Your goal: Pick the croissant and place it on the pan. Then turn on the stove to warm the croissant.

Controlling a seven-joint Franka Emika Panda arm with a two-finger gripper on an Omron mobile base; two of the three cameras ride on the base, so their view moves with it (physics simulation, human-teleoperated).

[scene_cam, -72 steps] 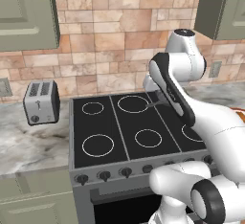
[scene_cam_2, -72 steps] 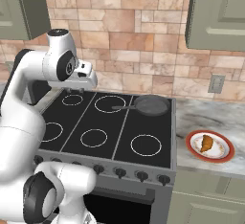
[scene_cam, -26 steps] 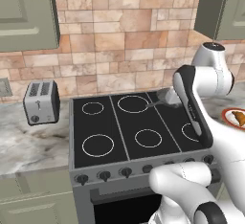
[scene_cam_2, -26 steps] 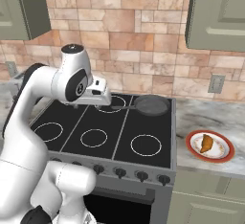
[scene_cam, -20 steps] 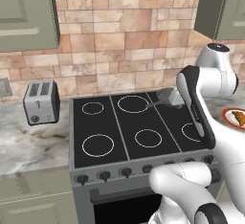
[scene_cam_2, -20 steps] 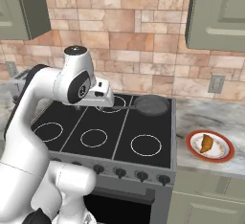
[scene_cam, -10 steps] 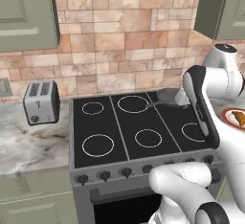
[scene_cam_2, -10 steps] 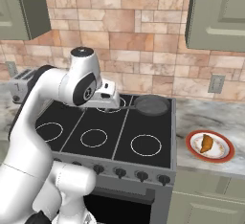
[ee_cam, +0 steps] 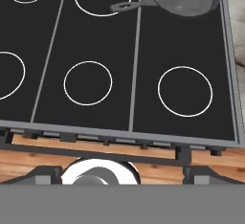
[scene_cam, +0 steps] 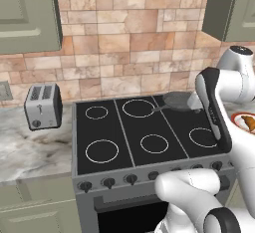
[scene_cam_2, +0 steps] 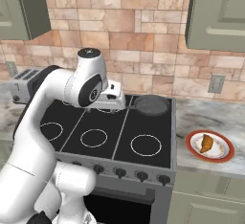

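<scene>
Black glass covers the stove [scene_cam: 149, 132], a wide cooktop marked with six white ring burners, set in a grey metal body with a row of dark knobs along its front edge. Marbled grey-and-cream counter [scene_cam: 30, 147] runs on both sides of it, under a backsplash of tan and pink stone tiles, with sage-green cabinets above and a hood over the burners. On the rear right burner sits the pan [scene_cam_2: 152, 106], small, round and dark grey, its thin handle pointing left across the glass toward the rear middle ring. On the counter to the right of the stove, well apart from the pan, lies a white plate with a red-orange rim [scene_cam_2: 195, 150], and on it the croissant [scene_cam_2: 207, 143], a small orange-brown lump. A silver two-slot toaster [scene_cam: 43, 106] stands on the left counter against the wall. High above the cooktop's front edge hangs the gripper [scene_cam_2: 115, 102]; its fingertips [ee_cam: 45, 174] stand wide apart at the bottom of the hand view, with nothing between them.
</scene>
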